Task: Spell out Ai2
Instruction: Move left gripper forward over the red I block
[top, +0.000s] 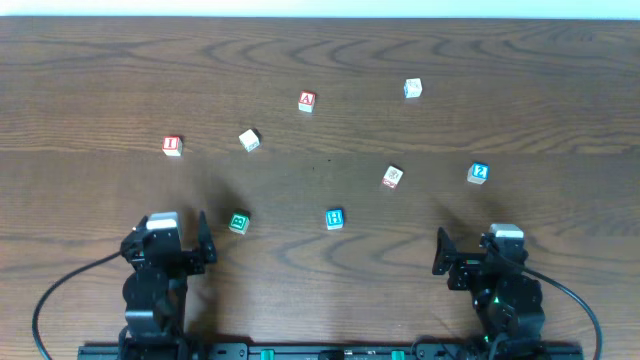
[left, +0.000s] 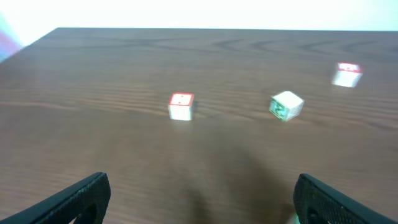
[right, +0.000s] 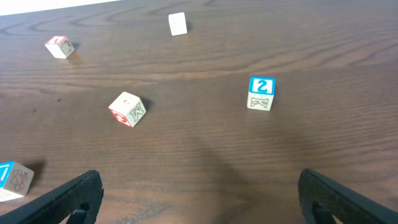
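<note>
- Red letter A reads on the A cube, at the far middle of the counter
- Red I shows on the I cube, off to my left, straight ahead of my left claw
- Blue-framed 2 cube stands to my right, its 2 clear, ahead of my right claw
- These three lie well apart from one another
- Nearest me sit a blue H cube and a green-framed cube, whose letter I cannot read
- Both my claws are spread wide, holding nothing and touching no cube
</note>
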